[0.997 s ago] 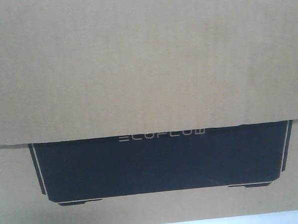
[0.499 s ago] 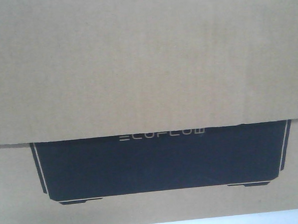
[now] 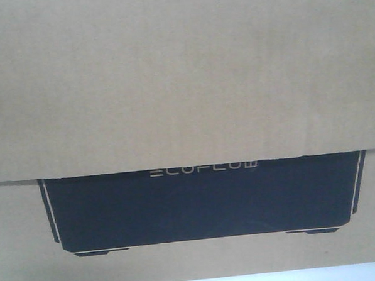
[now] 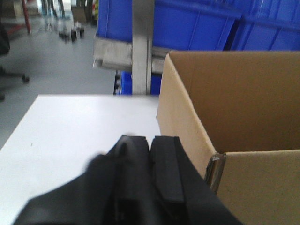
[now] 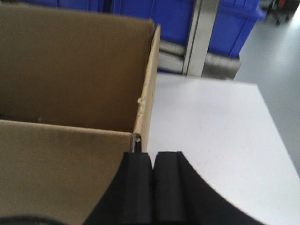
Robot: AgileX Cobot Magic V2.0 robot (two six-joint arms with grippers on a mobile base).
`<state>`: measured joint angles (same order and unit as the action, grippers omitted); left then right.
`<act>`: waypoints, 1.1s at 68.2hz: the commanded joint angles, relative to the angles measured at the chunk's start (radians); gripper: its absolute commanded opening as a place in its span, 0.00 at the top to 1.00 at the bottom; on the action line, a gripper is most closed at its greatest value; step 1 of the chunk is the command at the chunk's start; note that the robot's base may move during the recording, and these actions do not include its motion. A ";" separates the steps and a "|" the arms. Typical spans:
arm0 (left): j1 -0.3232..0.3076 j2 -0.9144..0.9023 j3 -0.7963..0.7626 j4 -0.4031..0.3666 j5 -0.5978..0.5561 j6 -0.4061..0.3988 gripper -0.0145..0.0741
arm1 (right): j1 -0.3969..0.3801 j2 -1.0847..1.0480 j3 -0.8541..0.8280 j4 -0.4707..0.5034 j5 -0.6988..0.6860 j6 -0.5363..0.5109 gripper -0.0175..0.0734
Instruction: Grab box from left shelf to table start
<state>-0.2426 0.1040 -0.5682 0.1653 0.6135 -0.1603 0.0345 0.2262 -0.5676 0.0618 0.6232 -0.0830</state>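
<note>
Box [image 3: 184, 84], brown corrugated cardboard with a black ECOFLOW panel, stands open-topped on the white table [image 4: 79, 126]. Left gripper [image 4: 150, 154], pads pressed together, sits just outside its left wall; right gripper [image 5: 153, 173], likewise closed, just outside its right wall.

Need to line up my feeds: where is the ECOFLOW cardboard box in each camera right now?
Front-facing: the box fills nearly the whole picture, its black printed panel low and centred.
Left wrist: its open corner fills the right side, beside the left end effector.
Right wrist: it fills the left side, beside the right end effector.
Shared landmark: the white table under it, visible in all three.
</note>
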 commanded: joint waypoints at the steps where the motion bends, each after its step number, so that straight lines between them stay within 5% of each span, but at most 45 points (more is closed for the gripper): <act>1: -0.005 -0.036 0.028 0.016 -0.169 0.001 0.95 | -0.006 -0.050 0.018 -0.006 -0.169 -0.003 0.74; 58: -0.005 -0.068 0.088 0.004 -0.209 0.001 0.95 | -0.006 -0.099 0.055 -0.006 -0.221 -0.003 0.74; 70: 0.055 -0.076 0.162 -0.112 -0.239 0.004 0.95 | -0.006 -0.099 0.055 -0.006 -0.221 -0.003 0.74; 75: 0.105 -0.093 0.210 -0.179 -0.275 0.068 0.95 | -0.006 -0.099 0.055 -0.006 -0.221 -0.003 0.74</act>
<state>-0.1777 0.0126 -0.3724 0.0570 0.4648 -0.1438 0.0345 0.1146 -0.4865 0.0618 0.4946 -0.0830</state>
